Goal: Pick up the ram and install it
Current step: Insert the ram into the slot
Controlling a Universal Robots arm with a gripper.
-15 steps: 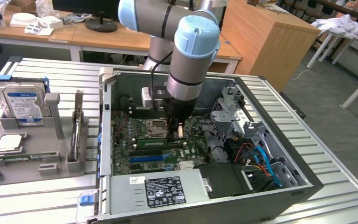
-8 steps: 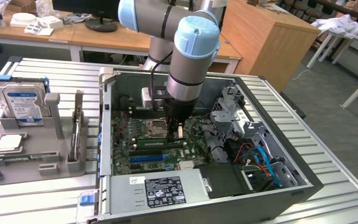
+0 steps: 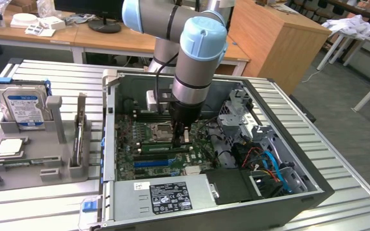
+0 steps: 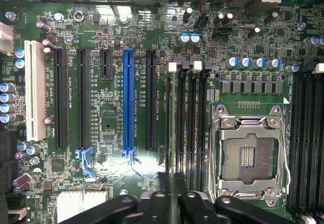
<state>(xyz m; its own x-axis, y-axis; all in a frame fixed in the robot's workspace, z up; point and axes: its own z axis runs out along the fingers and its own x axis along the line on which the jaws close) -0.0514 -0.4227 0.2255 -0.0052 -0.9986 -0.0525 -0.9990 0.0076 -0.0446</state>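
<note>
My gripper [image 3: 183, 138] [image 4: 172, 197] is down inside the open computer case [image 3: 288, 192], which stands on the ribbed metal bench [image 3: 44, 207] in the middle of the exterior view. My fingers are pressed close on either side of the ram [image 3: 162, 148] [image 4: 172, 133], pinching its top edge. From the wrist the stick shows edge-on, a thin upright line.

The ram stands in the memory slot of the near group that lies farthest from the empty CPU socket [image 3: 160, 131] [image 4: 248, 153], with the other slots of that group between them. The slots run parallel to the socket's edge. On the ram's other side there is a strip of bare motherboard [image 3: 130, 144] [image 4: 109, 123], then a black card slot, then the blue slot [image 4: 128, 100].

Room around me is tight but open upward. The case's side is off and nothing stands over the board. The power supply [image 3: 165, 195] fills the case's near edge. Orange and blue cables [image 3: 269, 166] bunch at the corner toward the exterior view's right, and a metal drive cage [image 3: 240, 108] rises along that same side, near my wrist.

Outside the case, along the bench's edge at the exterior view's left, a grey holder [image 3: 37, 154] carries a blue-labelled hard drive [image 3: 23, 107], well apart from me.
</note>
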